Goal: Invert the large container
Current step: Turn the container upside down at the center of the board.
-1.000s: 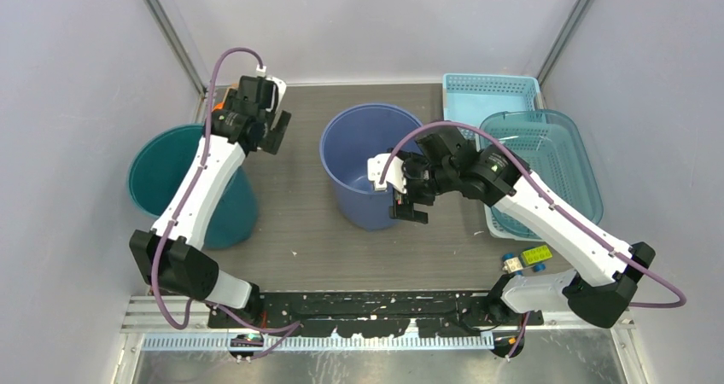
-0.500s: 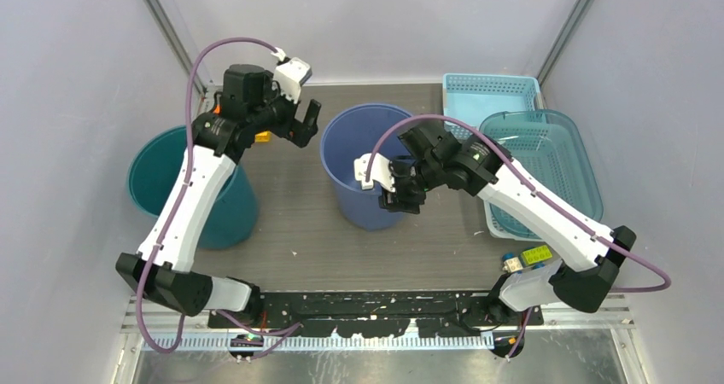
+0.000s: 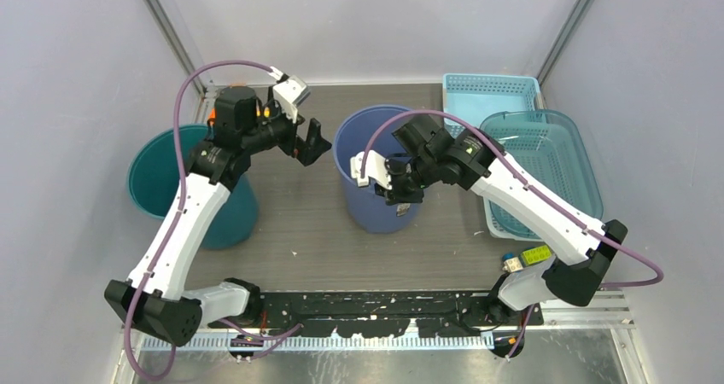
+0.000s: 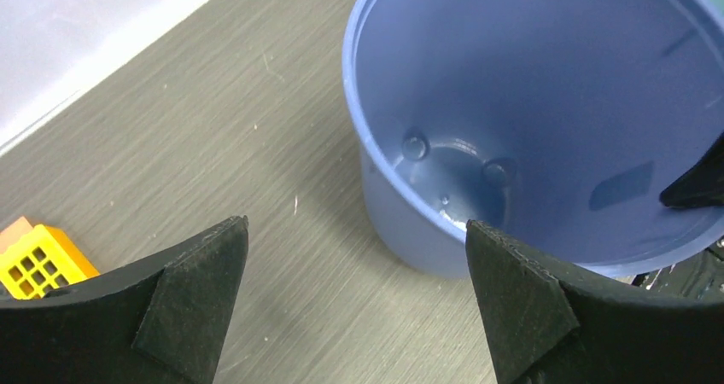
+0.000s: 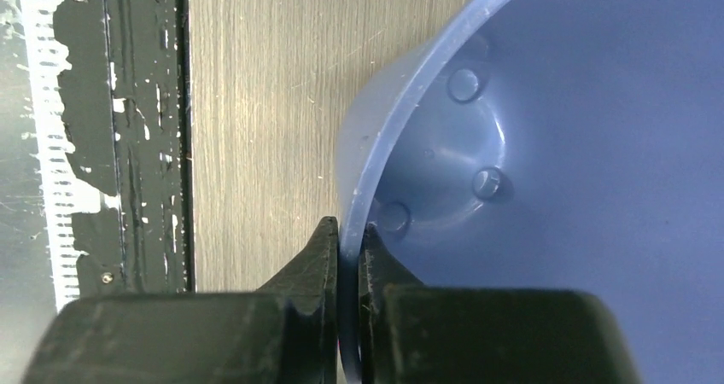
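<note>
Large blue container (image 3: 367, 145) upright on counter (image 3: 299, 222), mouth up, axis approx. vertical. Right tool (image 3: 403, 196) pinches near rim; left tool (image 3: 314, 145) spread wide, empty.

right end effector (image 5: 348, 235) closed on rim of blue container (image 3: 369, 209) (was open); left end effector (image 3: 314, 142) swung closer

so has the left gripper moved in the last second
Yes. The left gripper has swung right, away from the teal bucket and closer to the blue bucket, with its jaws open.
</note>
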